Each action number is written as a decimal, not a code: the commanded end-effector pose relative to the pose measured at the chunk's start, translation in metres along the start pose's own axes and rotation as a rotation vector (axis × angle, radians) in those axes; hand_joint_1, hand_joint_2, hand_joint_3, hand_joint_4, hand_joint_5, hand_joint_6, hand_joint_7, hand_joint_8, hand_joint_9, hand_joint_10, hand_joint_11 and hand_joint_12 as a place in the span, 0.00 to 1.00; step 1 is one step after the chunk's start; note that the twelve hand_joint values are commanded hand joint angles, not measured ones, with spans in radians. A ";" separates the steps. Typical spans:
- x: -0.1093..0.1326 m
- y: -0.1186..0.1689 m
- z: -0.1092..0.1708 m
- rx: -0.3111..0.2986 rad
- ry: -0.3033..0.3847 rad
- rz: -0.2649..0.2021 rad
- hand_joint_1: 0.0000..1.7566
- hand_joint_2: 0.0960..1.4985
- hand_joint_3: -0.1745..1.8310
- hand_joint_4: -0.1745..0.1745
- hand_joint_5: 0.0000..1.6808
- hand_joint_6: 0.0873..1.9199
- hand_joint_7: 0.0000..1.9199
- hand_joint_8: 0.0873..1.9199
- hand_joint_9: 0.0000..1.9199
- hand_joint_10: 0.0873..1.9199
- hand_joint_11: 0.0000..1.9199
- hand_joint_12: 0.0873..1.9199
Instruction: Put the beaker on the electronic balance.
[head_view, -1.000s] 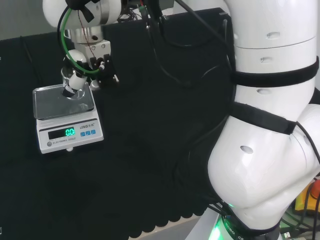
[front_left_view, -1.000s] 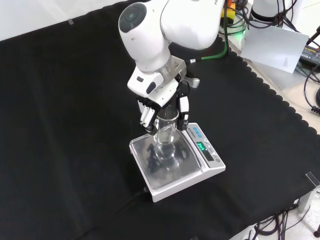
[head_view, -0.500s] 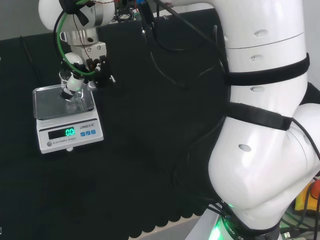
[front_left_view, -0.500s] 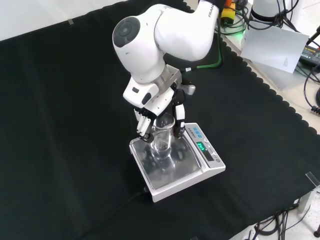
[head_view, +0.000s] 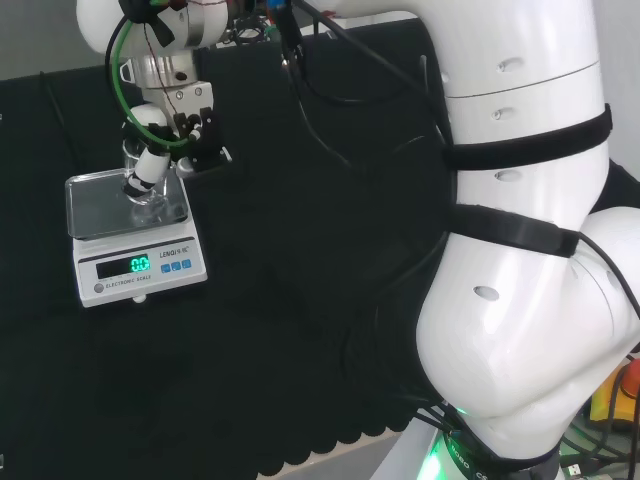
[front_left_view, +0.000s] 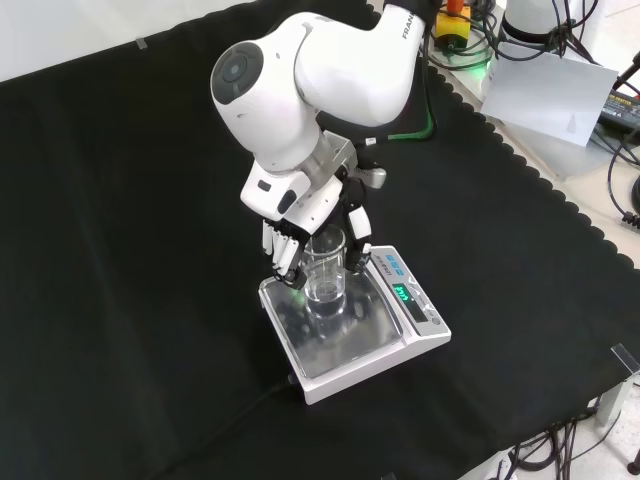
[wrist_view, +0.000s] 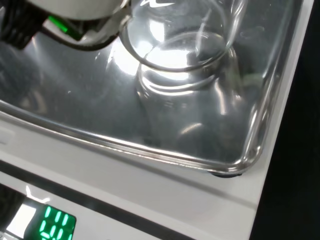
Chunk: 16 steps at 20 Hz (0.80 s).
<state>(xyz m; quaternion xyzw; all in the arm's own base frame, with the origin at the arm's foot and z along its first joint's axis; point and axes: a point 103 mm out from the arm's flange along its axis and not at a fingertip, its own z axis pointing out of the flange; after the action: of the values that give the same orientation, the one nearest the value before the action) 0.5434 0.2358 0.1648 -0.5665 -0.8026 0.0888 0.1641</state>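
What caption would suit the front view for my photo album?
Robot hand with fingers curled round a clear beaker, standing it on the steel pan of an electronic balance.

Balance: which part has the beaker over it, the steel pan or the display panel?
The steel pan: the beaker, held by the hand, is over it; the green-lit display panel is bare.

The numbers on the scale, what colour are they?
Green, glowing on the electronic balance; the head view shows them best.

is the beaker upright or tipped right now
Upright: in the front view the beaker stands mouth-up over the balance pan, between the hand's fingers.
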 end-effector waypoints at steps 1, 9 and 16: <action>0.004 -0.004 -0.010 0.003 0.002 -0.017 0.48 0.33 0.48 0.40 0.13 0.34 0.29 0.58 0.46 0.39 0.36 0.65; 0.009 -0.009 -0.018 0.003 -0.013 -0.029 0.37 0.36 0.36 0.47 0.11 0.03 0.19 0.49 0.37 0.39 0.26 0.69; 0.004 -0.022 -0.046 -0.046 -0.014 -0.017 0.32 0.36 0.29 0.52 0.05 0.00 0.12 0.44 0.28 0.39 0.16 0.73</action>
<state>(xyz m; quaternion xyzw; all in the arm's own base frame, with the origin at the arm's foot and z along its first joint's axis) 0.5397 0.2378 0.1972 -0.5563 -0.8121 0.0842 0.1550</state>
